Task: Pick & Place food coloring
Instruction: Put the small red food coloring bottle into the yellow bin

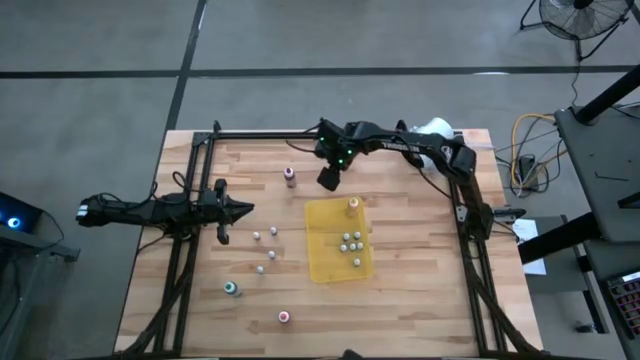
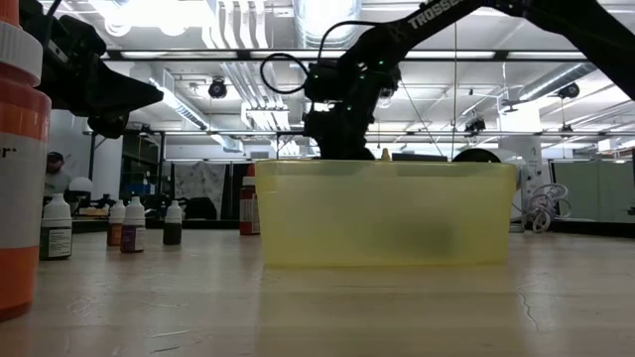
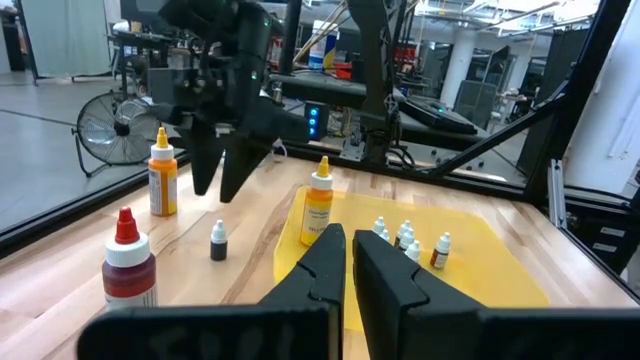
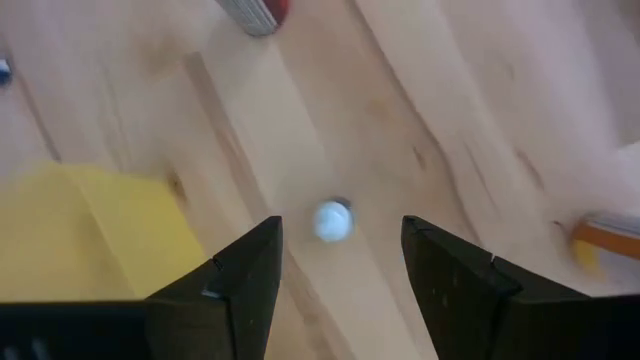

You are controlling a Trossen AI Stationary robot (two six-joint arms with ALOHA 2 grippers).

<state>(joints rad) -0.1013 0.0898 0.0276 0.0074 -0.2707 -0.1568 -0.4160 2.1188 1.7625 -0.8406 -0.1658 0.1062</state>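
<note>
Bottles of food coloring (image 1: pixel 351 240) stand scattered over the wooden table (image 1: pixel 420 300) in the high view. A cluster of small whitish ones sits on the yellow tray (image 1: pixel 325 262) at the frame's centre, with a taller orange-topped bottle (image 1: pixel 353 205) at the tray's upper right corner. Left of the tray, several small bottles (image 1: pixel 272 231) stand apart on bare wood. A maroon-topped bottle (image 1: pixel 290 177) stands in the upper middle, a teal-topped one (image 1: pixel 231 289) at lower left, and a pink-topped one (image 1: pixel 284 317) near the bottom edge.

The right gripper (image 1: pixel 328 178) hangs just above the tray's upper left corner, jaws partly open and holding nothing. In the right wrist view its fingers (image 4: pixel 245 285) frame a small white-capped bottle (image 4: pixel 331 221) standing on the wood below, between them but untouched, with the tray's yellow edge (image 4: pixel 95 225) nearby.

The left gripper (image 1: pixel 243 209) sits at the left of the high view, near the scattered small bottles, its jaws closed together on nothing, as the left wrist view (image 3: pixel 350 265) shows.

In the low view the tray's translucent yellow wall (image 2: pixel 387 213) fills the middle, and small bottles (image 2: pixel 132 225) line up at the left.
</note>
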